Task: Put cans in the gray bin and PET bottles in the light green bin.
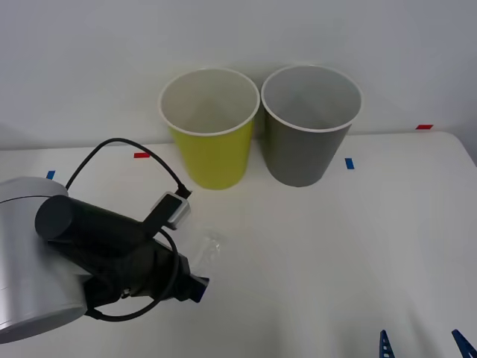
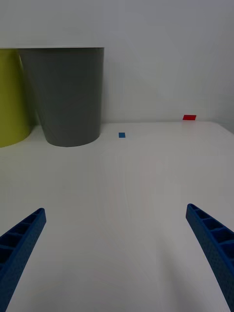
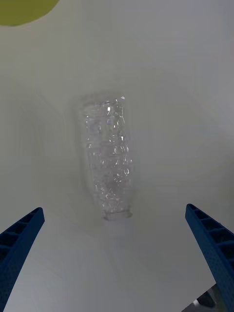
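- The white table point(image 1: 358, 246) spans the whole scene; small blue and red tape marks point(image 1: 349, 163) lie along its far edge, near the wall.
- The left arm point(image 1: 89, 246) reaches in from the near left, its black wrist wrapped in a looping cable; it takes up much of the near-left corner of the front view.
- The light green bin point(image 1: 211, 128) stands upright at the far side, left of centre; its white rim faces up and its whitish inside shows.
- The gray bin point(image 1: 308, 125) stands upright just right of the green one, the two rims close together; whether they touch cannot be told; its inside is pale.
- The left gripper point(image 3: 117, 258) hangs above the table with its blue ribbed fingers point(image 3: 19, 243) spread wide, one on each side of the bottle and clear of it.
- The right gripper point(image 1: 421, 344) sits low at the near right edge; its fingers point(image 2: 209, 239) are spread wide with bare table between them.
- The PET bottle point(image 3: 109, 163), clear and crinkled, lies on its side on the table, near of the green bin and just beyond the left wrist.
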Action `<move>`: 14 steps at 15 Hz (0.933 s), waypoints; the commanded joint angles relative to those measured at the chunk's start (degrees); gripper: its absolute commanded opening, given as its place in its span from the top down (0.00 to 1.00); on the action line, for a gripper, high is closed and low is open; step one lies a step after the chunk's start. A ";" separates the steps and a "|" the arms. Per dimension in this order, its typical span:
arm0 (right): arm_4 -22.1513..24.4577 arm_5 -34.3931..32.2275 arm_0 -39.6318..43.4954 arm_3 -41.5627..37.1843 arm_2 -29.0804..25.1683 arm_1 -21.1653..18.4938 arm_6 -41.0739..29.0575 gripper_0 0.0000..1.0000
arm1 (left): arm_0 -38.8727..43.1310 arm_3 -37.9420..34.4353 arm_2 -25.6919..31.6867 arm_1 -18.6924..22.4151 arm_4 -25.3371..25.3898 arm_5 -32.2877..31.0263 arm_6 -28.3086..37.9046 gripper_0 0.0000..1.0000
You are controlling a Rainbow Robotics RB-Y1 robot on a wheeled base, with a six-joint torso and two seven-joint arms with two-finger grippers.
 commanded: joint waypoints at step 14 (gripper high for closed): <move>0.00 0.00 0.00 0.00 0.00 0.00 0.00 0.00 | -1.69 11.76 -0.55 -15.38 -8.70 4.49 -6.17 0.00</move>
